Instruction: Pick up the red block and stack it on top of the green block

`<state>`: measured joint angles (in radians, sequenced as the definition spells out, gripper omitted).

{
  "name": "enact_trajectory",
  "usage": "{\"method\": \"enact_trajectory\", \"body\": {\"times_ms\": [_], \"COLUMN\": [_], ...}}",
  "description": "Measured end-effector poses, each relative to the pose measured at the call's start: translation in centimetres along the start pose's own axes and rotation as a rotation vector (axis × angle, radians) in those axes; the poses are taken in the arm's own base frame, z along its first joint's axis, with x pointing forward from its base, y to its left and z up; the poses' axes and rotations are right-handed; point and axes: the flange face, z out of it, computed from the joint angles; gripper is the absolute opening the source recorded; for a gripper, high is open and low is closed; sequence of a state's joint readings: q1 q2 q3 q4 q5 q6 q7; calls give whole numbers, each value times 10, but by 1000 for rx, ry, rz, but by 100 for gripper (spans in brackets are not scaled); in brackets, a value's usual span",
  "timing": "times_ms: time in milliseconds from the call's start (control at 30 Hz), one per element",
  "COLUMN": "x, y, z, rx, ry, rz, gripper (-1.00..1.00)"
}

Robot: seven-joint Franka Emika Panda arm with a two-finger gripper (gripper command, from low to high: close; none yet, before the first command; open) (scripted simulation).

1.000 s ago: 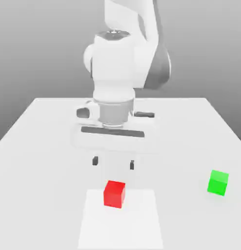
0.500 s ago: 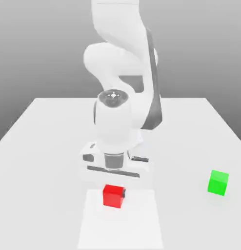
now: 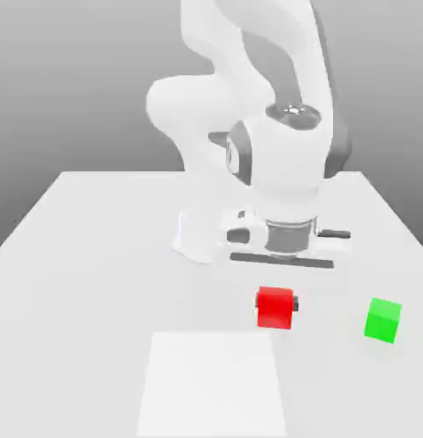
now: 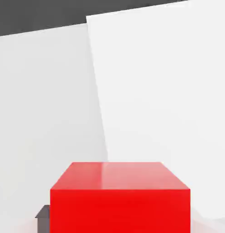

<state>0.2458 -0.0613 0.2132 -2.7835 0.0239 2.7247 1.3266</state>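
Bright, washed-out table [image 3: 104, 308]; pale arm [image 3: 288, 171] nearly blown out; grey backdrop [image 3: 378, 94] darker toward table.

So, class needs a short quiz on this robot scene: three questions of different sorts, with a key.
1. True or false: the gripper holds the red block.

2. Multiple choice: in the exterior view, where is the green block?
a) Left of the red block
b) Right of the red block
c) Under the red block

3. Fill in the blank: the robot must stack the red block on the green block; at this moment that stacking is ____ (done / not done).

Key: 1 true; 2 b; 3 not done
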Motion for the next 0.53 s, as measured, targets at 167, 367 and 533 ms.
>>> {"method": "enact_trajectory", "body": {"times_ms": [167,367,533], "x": [-116,-143,-144], "y": [-30,-36,-35], "z": [-14,27,45], "rx": [1,2,2], "ry": [-3,-2,-3], "rz": [-77,-63,-63], "gripper": [-100,-100,100]}}
